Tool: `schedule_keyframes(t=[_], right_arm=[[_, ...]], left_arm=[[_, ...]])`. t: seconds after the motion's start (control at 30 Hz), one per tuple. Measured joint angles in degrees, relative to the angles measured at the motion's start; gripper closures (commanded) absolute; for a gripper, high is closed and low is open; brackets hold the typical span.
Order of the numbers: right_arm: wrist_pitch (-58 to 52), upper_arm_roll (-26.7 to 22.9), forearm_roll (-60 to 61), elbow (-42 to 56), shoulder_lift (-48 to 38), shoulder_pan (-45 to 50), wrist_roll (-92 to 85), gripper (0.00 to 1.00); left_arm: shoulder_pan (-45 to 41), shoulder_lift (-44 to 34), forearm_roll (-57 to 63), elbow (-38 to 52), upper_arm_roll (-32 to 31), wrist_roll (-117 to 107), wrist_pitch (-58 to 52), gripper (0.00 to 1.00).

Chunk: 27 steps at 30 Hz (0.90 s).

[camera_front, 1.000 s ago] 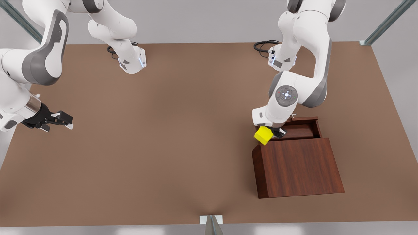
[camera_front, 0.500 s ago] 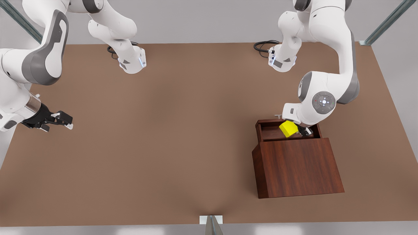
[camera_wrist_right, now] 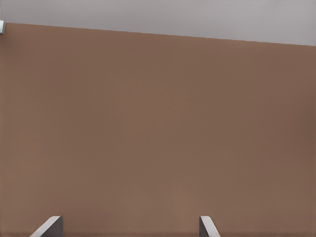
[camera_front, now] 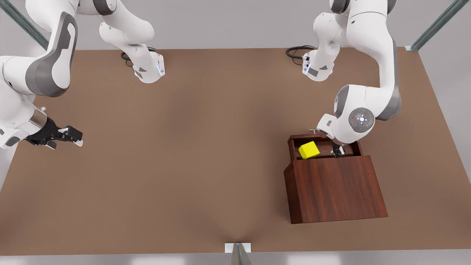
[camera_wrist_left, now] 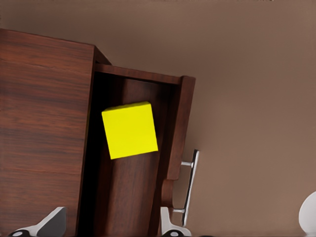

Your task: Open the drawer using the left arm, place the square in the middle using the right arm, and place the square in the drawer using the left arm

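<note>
Left gripper [camera_front: 337,151], fingers apart and empty, hangs inside the open drawer [camera_front: 323,147], partly hidden by its own wrist. The square [camera_front: 308,150] lies free in the drawer's left half. Right gripper [camera_front: 70,136], fingers apart, waits over bare tabletop [camera_front: 191,147] at far left.

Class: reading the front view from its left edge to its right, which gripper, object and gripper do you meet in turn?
right gripper, open over bare table → yellow square in the open drawer → left gripper, open above the drawer.
</note>
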Motion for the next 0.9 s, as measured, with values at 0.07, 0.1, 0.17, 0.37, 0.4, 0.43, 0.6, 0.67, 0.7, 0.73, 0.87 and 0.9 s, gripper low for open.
schedule_keyframes(t=[0.07, 0.1, 0.17, 0.37, 0.4, 0.43, 0.6, 0.67, 0.7, 0.73, 0.87, 0.9], right_arm=[[0.0, 0.0, 0.0, 0.0, 0.0, 0.0, 0.0, 0.0], [0.0, 0.0, 0.0, 0.0, 0.0, 0.0, 0.0, 0.0], [0.0, 0.0, 0.0, 0.0, 0.0, 0.0, 0.0, 0.0], [0.0, -0.1, 0.0, -0.1, 0.1, -0.2, 0.0, 0.0], [0.0, -0.1, 0.0, -0.1, 0.1, -0.2, 0.0, 0.0], [0.0, -0.1, 0.0, -0.1, 0.1, -0.2, 0.0, 0.0], [0.1, -0.1, 0.0, -0.1, 0.2, -0.3, 0.0, 0.0], [0.1, -0.1, 0.0, -0.1, 0.3, -0.3, 0.0, 0.0], [0.1, -0.1, 0.0, -0.1, 0.3, -0.3, 0.0, 0.0], [0.1, -0.1, 0.0, -0.1, 0.3, -0.3, 0.0, 0.0], [0.1, -0.2, 0.0, 0.0, 0.3, -0.8, 0.0, 0.0], [0.1, -0.1, 0.0, 0.0, 0.3, -0.8, 0.0, 0.0]], left_arm=[[0.0, 0.0, -0.1, 1.4, 0.0, -1.4, -0.2, 0.0], [-0.2, 0.1, -1.0, 2.4, 0.9, -2.7, -0.3, 0.0], [-0.1, 0.9, -4.4, 5.9, 4.8, -6.2, -0.4, 0.0], [13.2, -0.7, -4.8, 12.5, -5.7, -22.0, -0.4, 0.0], [20.6, -1.7, -2.4, 12.7, -14.7, -25.0, -0.4, 0.0], [26.6, -2.3, 0.1, 12.8, -22.2, -27.8, -0.3, 0.0], [33.1, -3.4, 6.1, 12.5, -30.8, -40.7, 0.4, 0.0], [33.3, -4.1, 6.8, 12.3, -31.0, -46.1, 0.6, 0.0], [33.3, -4.4, 7.0, 12.2, -31.1, -48.6, 0.7, 0.0], [33.2, -4.7, 7.2, 12.1, -31.1, -51.0, 0.7, 0.0], [33.1, -5.4, 7.6, 12.0, -31.0, -58.7, 1.0, 0.0], [33.1, -5.5, 7.6, 12.0, -31.0, -60.3, 1.0, 0.0]])
